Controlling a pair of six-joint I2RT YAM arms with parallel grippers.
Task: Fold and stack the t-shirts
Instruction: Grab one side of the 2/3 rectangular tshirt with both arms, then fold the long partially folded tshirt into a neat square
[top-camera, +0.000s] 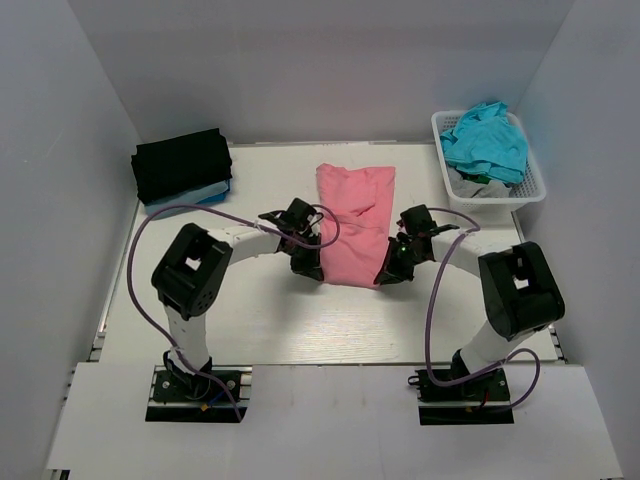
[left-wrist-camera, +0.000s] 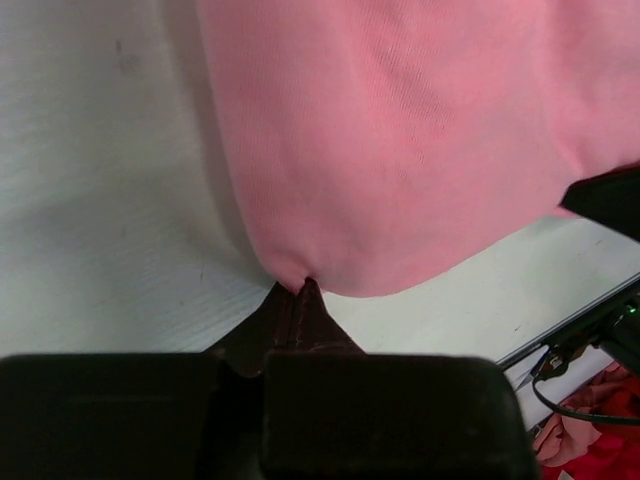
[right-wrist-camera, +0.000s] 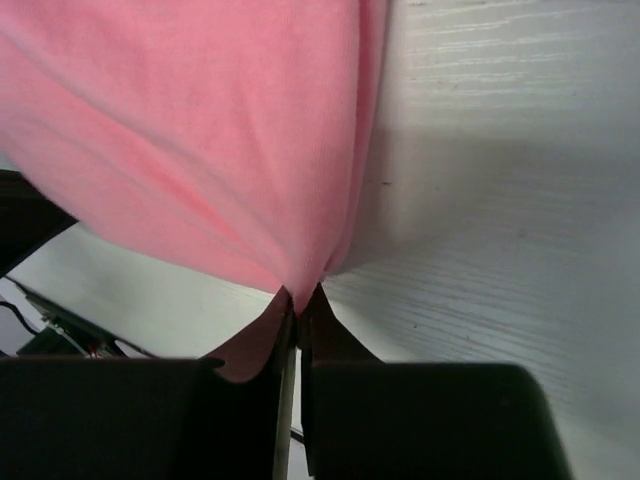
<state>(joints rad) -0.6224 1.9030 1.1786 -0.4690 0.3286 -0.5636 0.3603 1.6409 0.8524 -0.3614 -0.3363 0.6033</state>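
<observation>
A salmon-pink t-shirt (top-camera: 355, 222) lies as a long folded strip in the middle of the table. My left gripper (top-camera: 310, 270) pinches its near left corner, and the left wrist view shows the jaws (left-wrist-camera: 301, 288) shut on the pink hem (left-wrist-camera: 400, 150). My right gripper (top-camera: 388, 277) pinches the near right corner, and its jaws (right-wrist-camera: 300, 297) are shut on pink cloth (right-wrist-camera: 200, 130). A black t-shirt (top-camera: 182, 164) sits folded on a light blue one (top-camera: 205, 195) at the back left. A teal t-shirt (top-camera: 486, 142) is heaped in the basket.
The white lattice basket (top-camera: 528, 190) stands at the back right with grey cloth (top-camera: 482, 187) under the teal shirt. White walls enclose the table on three sides. Purple cables loop from both arms.
</observation>
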